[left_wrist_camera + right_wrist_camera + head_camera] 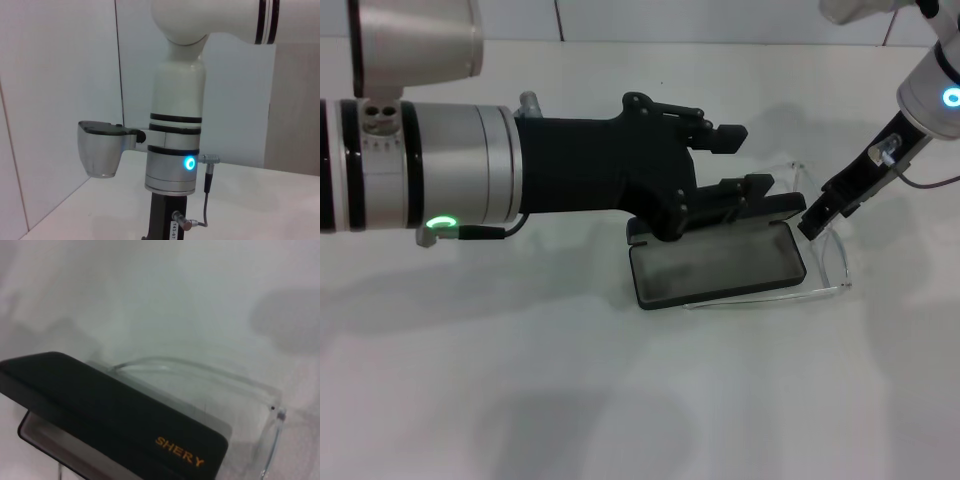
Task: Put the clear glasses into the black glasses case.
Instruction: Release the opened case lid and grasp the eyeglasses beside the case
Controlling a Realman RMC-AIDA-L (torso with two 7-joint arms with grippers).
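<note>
The black glasses case point(717, 263) lies open mid-table, grey lining up, its lid point(740, 212) raised at the back. The clear glasses point(832, 262) sit around the case's right end: one arm runs along the front edge and the lens stands past the right rim. My left gripper point(741, 160) is open above the lid, its lower finger point(757, 185) high over the lid's edge. The tip of my right gripper point(817, 216) is at the case's right end, against the glasses. In the right wrist view the lid point(110, 410) reads "SHERY", with the glasses point(200, 371) curving behind it.
The white table point(620, 400) stretches out in front of the case. My left arm point(430, 175) spans the left half of the head view. The left wrist view shows only my right arm point(175, 150), walls and the white table.
</note>
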